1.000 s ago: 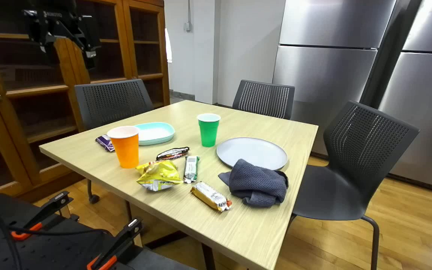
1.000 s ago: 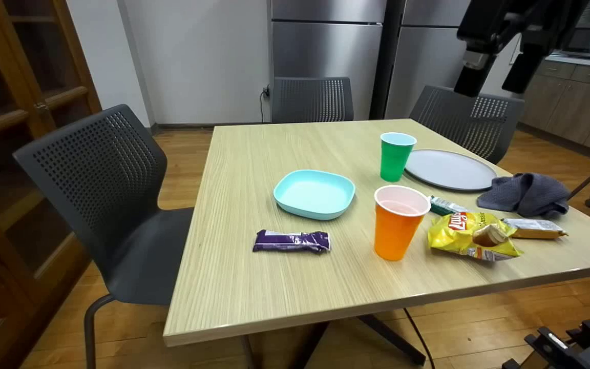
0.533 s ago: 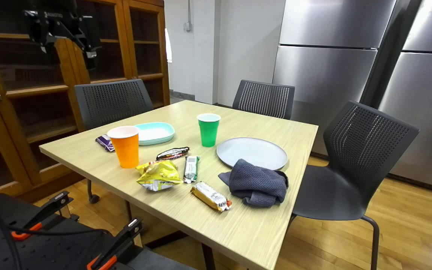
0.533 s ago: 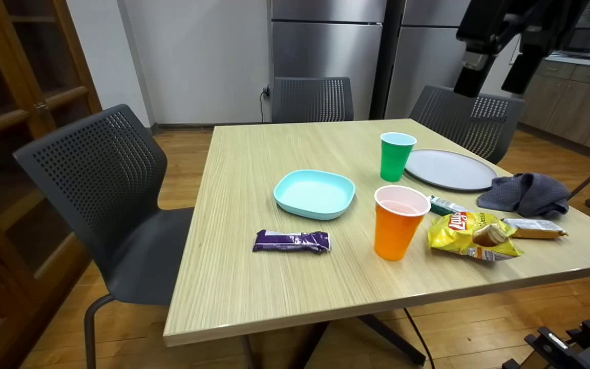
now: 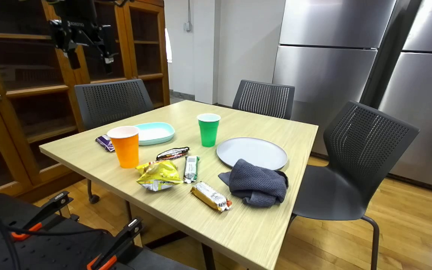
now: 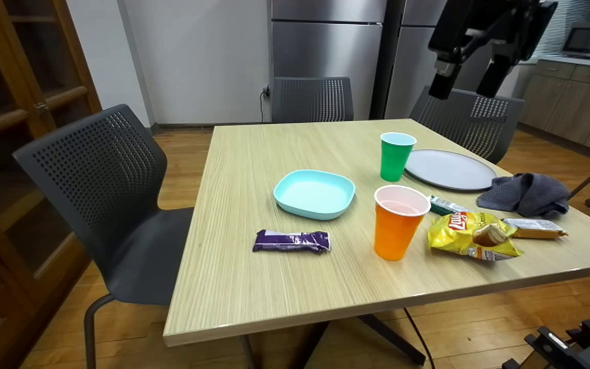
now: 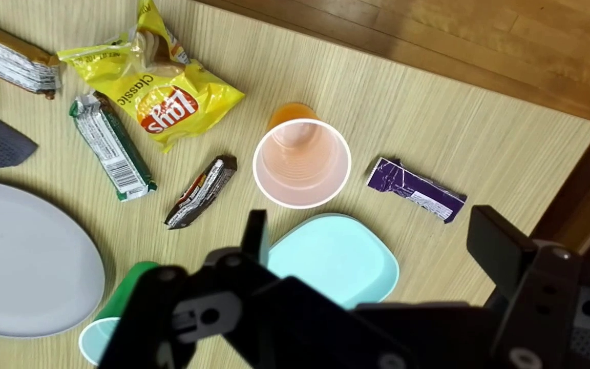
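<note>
My gripper (image 7: 372,230) is open and empty, its two fingers wide apart. It hangs in the air well above the table, touching nothing; it also shows in both exterior views (image 5: 91,64) (image 6: 465,87). In the wrist view a light turquoise dish (image 7: 333,256) lies below and between the fingers, partly hidden by the gripper. A purple-wrapped bar (image 7: 415,189) lies beside the dish. An orange cup (image 7: 302,164) stands upright near them. A dark brown wrapped bar (image 7: 202,192) lies left of the cup. A green cup (image 7: 126,292) is partly covered by the gripper.
A yellow chip bag (image 7: 164,92), a green-and-white bar (image 7: 113,146) and a golden-brown bar (image 5: 210,196) lie on the table (image 5: 261,232). A grey plate (image 5: 251,152) and a crumpled dark cloth (image 5: 257,183) are near one edge. Chairs (image 6: 100,205) stand around the table.
The gripper is almost still between the two earlier moments, then shifts sideways in both exterior views. It stays open. The things on the table have not moved.
</note>
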`<state>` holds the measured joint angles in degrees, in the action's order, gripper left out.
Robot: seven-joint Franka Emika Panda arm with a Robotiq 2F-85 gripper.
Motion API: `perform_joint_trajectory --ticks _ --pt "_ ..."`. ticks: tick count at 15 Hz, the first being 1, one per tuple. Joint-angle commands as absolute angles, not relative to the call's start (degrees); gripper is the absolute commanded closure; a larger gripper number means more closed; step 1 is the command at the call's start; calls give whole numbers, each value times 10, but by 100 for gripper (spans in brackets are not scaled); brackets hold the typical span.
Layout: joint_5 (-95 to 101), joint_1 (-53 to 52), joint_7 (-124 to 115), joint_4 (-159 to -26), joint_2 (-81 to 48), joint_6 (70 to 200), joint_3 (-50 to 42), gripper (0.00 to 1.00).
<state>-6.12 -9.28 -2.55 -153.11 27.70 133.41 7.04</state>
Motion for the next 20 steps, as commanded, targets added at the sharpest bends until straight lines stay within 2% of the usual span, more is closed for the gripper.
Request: perform_joint_trajectory --ticks 1,15,20 --pt "-43 -77 -22 -1494 218 1348 66 0" --pt "-23 -50 -25 -1470 94 1459 45 0" --pt "-18 -44 -24 -1472 68 1463 42 0"
